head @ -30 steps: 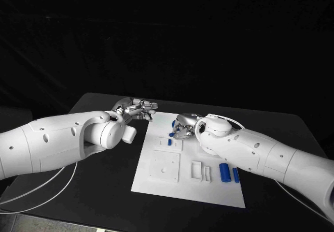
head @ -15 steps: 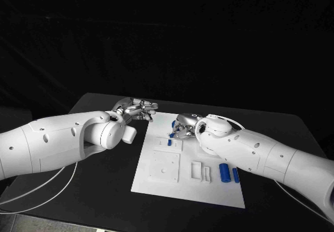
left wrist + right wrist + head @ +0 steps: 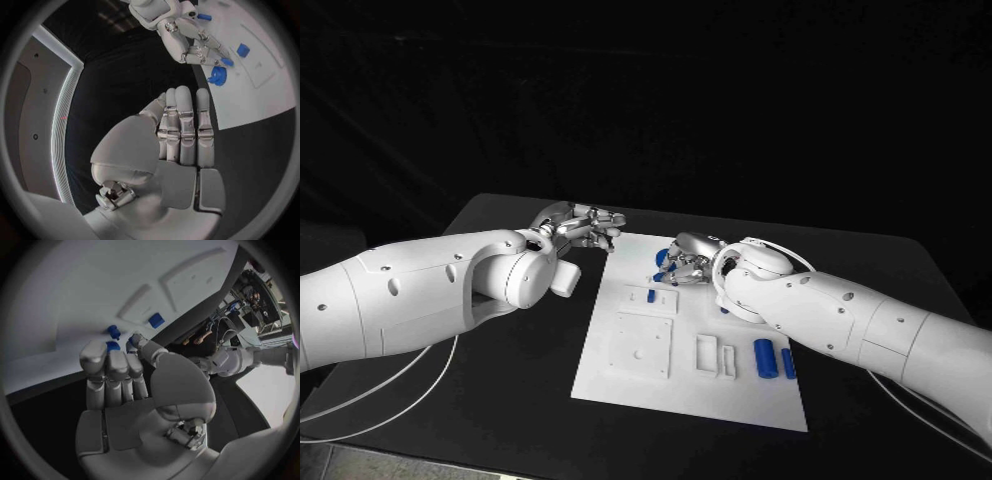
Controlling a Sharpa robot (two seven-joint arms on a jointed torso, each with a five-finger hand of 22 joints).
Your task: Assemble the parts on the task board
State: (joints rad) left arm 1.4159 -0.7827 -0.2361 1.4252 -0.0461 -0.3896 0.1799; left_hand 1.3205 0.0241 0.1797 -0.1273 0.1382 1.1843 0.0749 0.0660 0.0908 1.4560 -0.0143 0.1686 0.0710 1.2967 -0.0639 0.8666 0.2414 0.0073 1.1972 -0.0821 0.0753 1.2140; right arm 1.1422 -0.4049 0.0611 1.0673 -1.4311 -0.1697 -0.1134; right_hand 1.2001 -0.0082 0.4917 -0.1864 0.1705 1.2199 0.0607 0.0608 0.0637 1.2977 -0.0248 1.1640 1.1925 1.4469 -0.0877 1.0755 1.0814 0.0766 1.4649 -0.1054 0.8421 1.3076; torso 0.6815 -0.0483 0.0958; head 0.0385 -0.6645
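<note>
The white task board [image 3: 646, 375] lies in the middle of the black table. My right hand [image 3: 684, 262] hovers over its far end, and a small blue part [image 3: 112, 345] sits pinched at its fingertips [image 3: 212, 52]. Just below it a blue ring-shaped part [image 3: 217, 77] rests on the board. A small blue piece [image 3: 652, 296] stands in a slot nearby. Two blue cylinders [image 3: 764, 355] lie at the board's near right. My left hand [image 3: 583, 226] hangs off the board's far left corner, its fingers [image 3: 184, 130] straight and side by side, holding nothing.
White raised blocks [image 3: 714, 355] and a square plate [image 3: 643, 343] sit on the board. Black table [image 3: 516, 390] surrounds the board on all sides. My left forearm [image 3: 430, 290] reaches across the table's left half.
My right hand and wrist have shifted slightly to the right above the board's far end. The left hand has stayed put.
</note>
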